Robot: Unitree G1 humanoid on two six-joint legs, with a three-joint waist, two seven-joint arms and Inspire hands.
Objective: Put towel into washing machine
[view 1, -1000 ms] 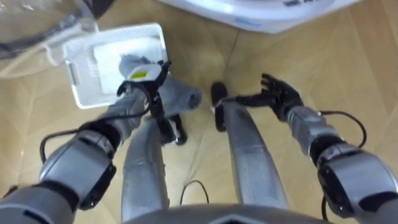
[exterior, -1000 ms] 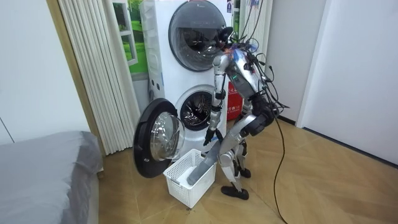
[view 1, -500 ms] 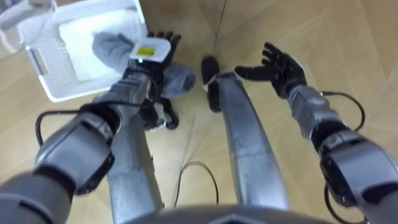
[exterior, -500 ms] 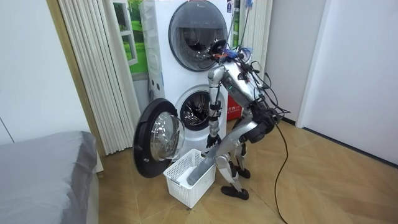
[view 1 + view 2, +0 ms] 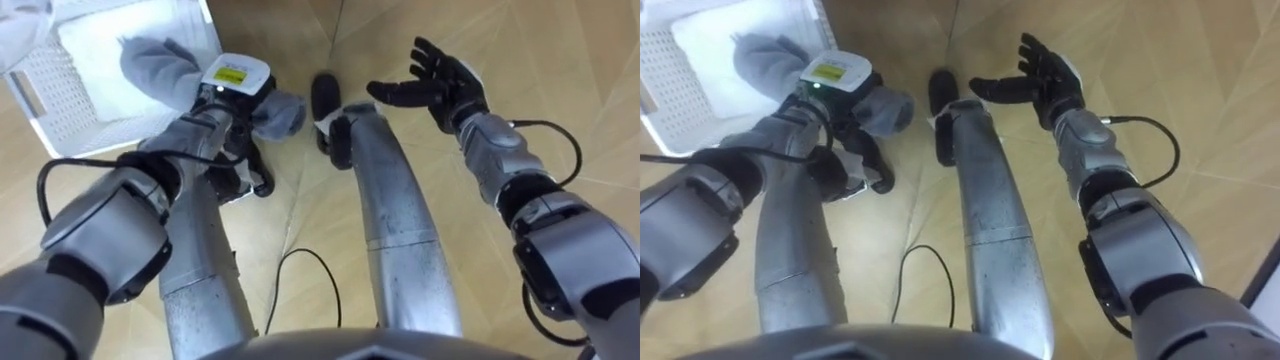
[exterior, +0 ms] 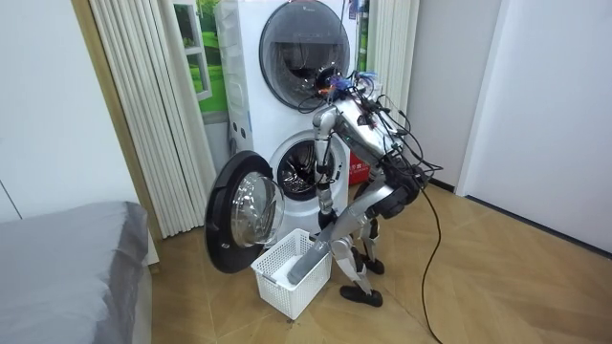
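Wood floor (image 5: 580, 60); washing machine (image 6: 296, 177) door open. Grey towel (image 5: 150, 60), draped over basket (image 5: 40, 100) edge, left hand (image 5: 232, 85) closing on it; right hand (image 5: 445, 82) held spread.

The left robot hand (image 5: 232, 98) reaches down by the left leg, fingers curling round the towel (image 5: 152, 58), while the right robot hand (image 5: 440, 82) hovers forward, palm inward, fingers spread loosely

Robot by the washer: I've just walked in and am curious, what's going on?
The robot bends before the open washing machine. Its left hand is closing on a grey towel, whose lower end lies in the white basket. Its right hand is open and empty. The towel is not yet in the machine.
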